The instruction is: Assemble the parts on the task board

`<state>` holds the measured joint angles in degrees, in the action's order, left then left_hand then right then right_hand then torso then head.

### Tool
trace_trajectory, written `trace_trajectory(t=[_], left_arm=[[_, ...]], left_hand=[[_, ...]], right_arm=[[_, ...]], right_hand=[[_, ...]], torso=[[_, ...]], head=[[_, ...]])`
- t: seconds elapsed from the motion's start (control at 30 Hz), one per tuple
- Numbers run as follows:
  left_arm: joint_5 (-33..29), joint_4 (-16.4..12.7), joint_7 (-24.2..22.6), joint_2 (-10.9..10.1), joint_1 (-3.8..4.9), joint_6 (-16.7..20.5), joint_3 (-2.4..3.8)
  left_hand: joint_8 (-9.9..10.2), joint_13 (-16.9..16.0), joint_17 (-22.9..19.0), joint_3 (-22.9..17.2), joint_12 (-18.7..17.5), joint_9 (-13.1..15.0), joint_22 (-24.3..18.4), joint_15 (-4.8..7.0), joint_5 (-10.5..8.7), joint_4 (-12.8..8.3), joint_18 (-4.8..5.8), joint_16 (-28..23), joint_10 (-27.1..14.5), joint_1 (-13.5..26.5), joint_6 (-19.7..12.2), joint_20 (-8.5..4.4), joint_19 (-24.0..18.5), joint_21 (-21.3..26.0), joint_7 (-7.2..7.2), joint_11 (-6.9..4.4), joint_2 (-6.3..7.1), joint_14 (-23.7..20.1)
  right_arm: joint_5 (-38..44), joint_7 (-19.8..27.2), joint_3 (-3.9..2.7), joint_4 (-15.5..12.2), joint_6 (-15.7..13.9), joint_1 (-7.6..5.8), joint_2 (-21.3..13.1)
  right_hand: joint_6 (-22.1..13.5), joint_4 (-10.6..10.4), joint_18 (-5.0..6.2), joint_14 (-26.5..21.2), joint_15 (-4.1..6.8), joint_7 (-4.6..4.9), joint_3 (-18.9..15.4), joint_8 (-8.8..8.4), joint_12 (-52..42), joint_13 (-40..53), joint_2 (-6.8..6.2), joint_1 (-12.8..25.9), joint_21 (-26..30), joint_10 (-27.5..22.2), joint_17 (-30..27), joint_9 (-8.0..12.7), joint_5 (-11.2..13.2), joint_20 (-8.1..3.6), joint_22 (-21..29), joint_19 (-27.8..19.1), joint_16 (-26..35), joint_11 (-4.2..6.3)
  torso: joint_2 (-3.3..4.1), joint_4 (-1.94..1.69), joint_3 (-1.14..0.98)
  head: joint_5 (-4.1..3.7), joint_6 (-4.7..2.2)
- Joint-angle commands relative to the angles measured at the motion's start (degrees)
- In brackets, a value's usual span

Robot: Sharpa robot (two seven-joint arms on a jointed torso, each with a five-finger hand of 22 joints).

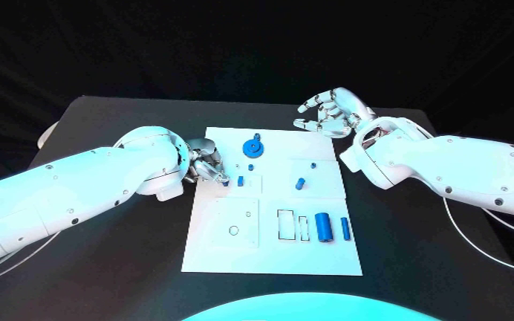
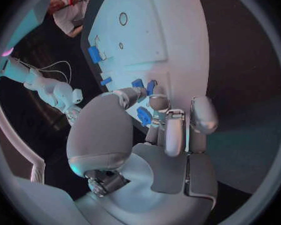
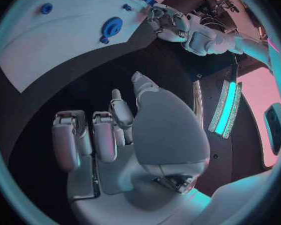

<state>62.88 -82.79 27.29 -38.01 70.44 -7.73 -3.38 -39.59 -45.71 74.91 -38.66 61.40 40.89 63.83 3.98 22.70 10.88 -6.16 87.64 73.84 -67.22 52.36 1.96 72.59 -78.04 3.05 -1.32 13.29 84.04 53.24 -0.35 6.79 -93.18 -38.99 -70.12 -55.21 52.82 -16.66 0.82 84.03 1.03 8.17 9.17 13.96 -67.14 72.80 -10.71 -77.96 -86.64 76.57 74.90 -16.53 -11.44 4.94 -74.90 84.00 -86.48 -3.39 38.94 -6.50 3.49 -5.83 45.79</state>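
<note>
The white task board (image 1: 273, 258) lies mid-table. On it are a blue gear (image 1: 252, 148), a small peg (image 1: 249, 165), a short blue part (image 1: 301, 183) and two blue cylinders (image 1: 322, 227). My left hand (image 1: 206, 161) rests at the board's left edge. Its thumb and a fingertip (image 2: 158, 101) close around a small blue part (image 2: 151, 87) beside another blue part (image 1: 241, 181). A further blue piece (image 2: 144, 116) shows between thumb and fingers. My right hand (image 1: 330, 113) hovers beyond the board's far right corner with its fingers apart and curled, holding nothing.
The board carries rectangular recesses (image 1: 286, 225) and a small ring mark (image 1: 234, 229) on its near half. Black table (image 1: 428, 261) surrounds the board. My right forearm (image 1: 428, 161) reaches in from the right above the table.
</note>
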Motion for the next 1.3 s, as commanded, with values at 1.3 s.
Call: trace_trajectory(t=[1.3], left_arm=[[-0.42,0.75,0.02,1.02,-0.14,-3.41,-0.10]], left_hand=[[0.02,-2.14,10.00,-10.92,1.45,-0.08,0.23,0.66,1.75,-10.86,0.45,0.36,1.96,1.29,1.44,-0.07,0.48,-0.49,-0.26,-0.25,-0.03,4.65]], right_arm=[[0.14,0.61,-0.01,-0.25,0.13,0.05,-0.28]], right_hand=[[-0.39,-0.01,-0.01,4.60,-0.11,-0.02,-0.26,-0.13,0.33,-0.06,-0.05,0.42,0.17,-0.10,9.80,0.09,-0.22,0.14,-13.47,4.57,0.30,0.10]], torso=[[-0.03,-0.03,-0.04]], head=[[0.01,0.16]])
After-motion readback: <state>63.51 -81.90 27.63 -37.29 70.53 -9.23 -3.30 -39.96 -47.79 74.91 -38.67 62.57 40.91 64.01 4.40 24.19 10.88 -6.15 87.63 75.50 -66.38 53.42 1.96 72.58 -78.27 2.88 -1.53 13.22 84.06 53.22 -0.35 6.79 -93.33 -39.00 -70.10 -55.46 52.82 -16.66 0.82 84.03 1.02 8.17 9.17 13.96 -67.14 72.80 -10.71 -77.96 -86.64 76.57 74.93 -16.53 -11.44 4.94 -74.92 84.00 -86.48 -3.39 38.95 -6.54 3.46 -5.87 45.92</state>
